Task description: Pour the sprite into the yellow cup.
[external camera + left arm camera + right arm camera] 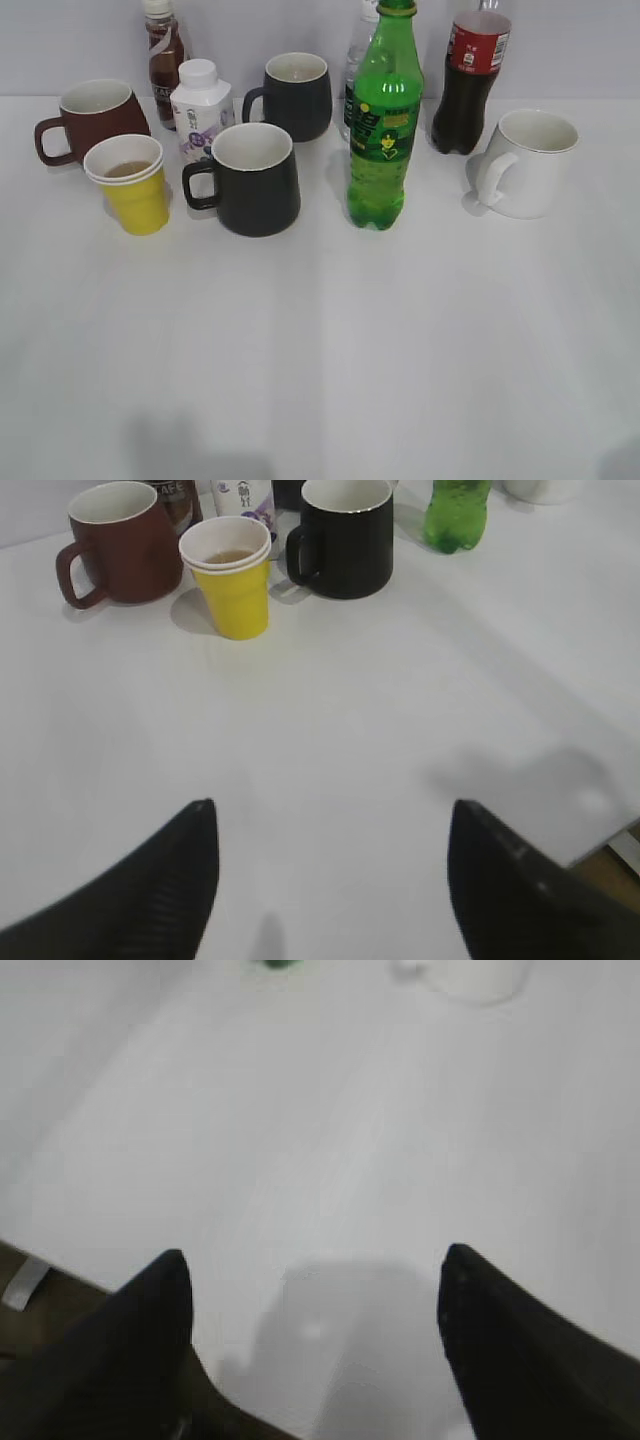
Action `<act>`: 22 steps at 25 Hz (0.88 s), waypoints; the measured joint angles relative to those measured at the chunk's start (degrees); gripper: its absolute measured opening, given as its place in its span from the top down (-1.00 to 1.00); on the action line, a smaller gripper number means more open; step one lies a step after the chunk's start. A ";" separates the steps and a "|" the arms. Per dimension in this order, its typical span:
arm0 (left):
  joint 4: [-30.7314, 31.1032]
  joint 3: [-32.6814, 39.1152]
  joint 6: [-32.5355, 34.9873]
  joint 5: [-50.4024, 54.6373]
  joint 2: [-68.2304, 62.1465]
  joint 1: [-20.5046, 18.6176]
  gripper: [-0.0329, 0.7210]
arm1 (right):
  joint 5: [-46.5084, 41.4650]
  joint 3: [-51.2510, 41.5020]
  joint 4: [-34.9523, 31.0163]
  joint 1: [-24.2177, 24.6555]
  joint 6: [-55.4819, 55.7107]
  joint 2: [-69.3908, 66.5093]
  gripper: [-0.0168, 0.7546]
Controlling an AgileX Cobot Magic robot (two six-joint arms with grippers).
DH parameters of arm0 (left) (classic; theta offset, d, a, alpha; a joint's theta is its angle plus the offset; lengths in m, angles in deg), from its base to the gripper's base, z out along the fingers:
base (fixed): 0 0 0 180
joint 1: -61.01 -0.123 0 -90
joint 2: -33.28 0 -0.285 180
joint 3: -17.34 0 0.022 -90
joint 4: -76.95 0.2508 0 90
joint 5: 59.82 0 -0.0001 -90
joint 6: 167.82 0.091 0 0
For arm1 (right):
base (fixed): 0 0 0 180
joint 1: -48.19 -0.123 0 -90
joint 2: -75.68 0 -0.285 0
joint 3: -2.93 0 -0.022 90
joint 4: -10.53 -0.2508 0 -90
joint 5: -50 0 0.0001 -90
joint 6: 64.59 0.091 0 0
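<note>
The sprite (383, 120), a tall green bottle with a green label and its cap on, stands upright at the table's middle back; its base shows in the left wrist view (456, 515) and as a sliver in the right wrist view (272, 963). The yellow cup (133, 183) stands at the left with some brownish liquid in it, also in the left wrist view (232, 577). My left gripper (330, 815) is open and empty over bare table, well short of the cup. My right gripper (312, 1260) is open and empty near the table's front edge. Neither gripper shows in the exterior view.
A black mug (250, 178) stands between cup and sprite. A brown mug (92, 118), a second dark mug (295, 94), a white milk bottle (201, 107), a brown drink bottle (163, 55), a clear bottle (358, 60), a cola bottle (471, 80) and a white mug (527, 162) stand along the back.
</note>
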 joint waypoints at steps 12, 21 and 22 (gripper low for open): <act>0.00 0.00 0.05 -0.14 0.00 0.00 -0.42 | 0.68 -0.56 -2.51 0.00 -0.90 1.49 -0.52; 0.00 0.00 0.05 -0.20 0.00 -0.06 -0.41 | 0.80 -0.56 -2.62 0.11 -0.99 1.49 -0.52; 0.00 0.00 0.05 -0.20 0.00 -0.59 -0.41 | 0.79 -0.56 -2.69 0.75 -0.99 1.49 -0.52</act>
